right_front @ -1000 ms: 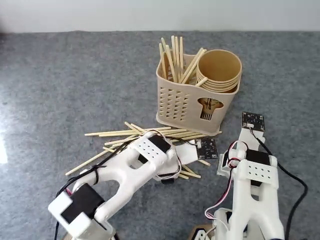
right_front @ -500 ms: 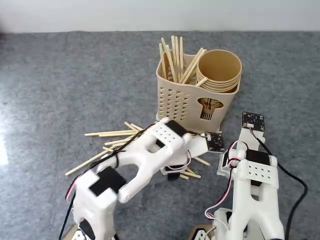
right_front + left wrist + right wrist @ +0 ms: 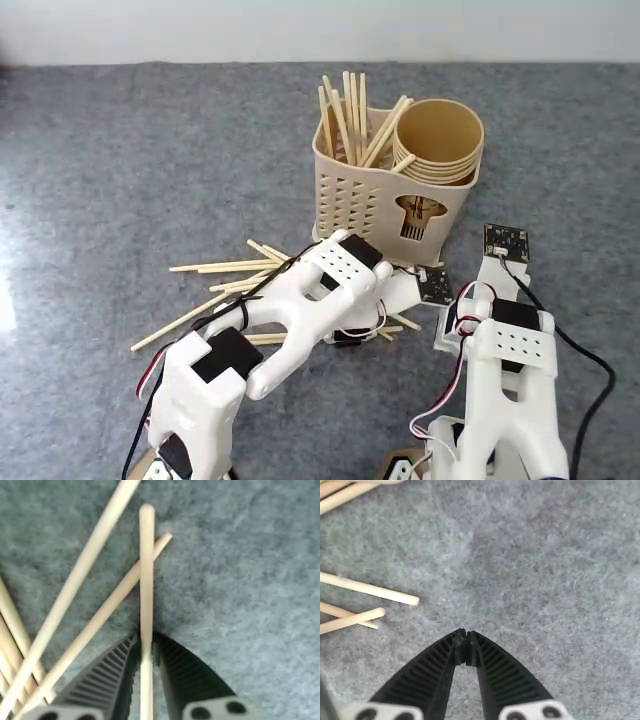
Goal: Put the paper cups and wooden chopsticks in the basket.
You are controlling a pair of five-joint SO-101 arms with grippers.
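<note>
The grey desk (image 3: 120, 160) carries everything. The left arm (image 3: 300, 310) stretches from the near edge toward the middle, its wrist just near of the basket (image 3: 365, 205). The right arm (image 3: 510, 370) stands at the near right. The basket sits far centre and already holds the stacked paper cups (image 3: 440, 140) in its right compartment and a sheaf of upright sticks in its left.

The loose chopsticks (image 3: 215, 266) lie fanned on the desk, left of and beneath the left arm. The left gripper (image 3: 146, 639) is clamped on a single chopstick (image 3: 146, 570), whose long axis runs straight out past the fingers (image 3: 107, 672), crossing another stick. The basket lies just beyond, on the far side, so the coming lift is short. The right gripper (image 3: 466, 647) is closed on nothing, above bare desk.
</note>
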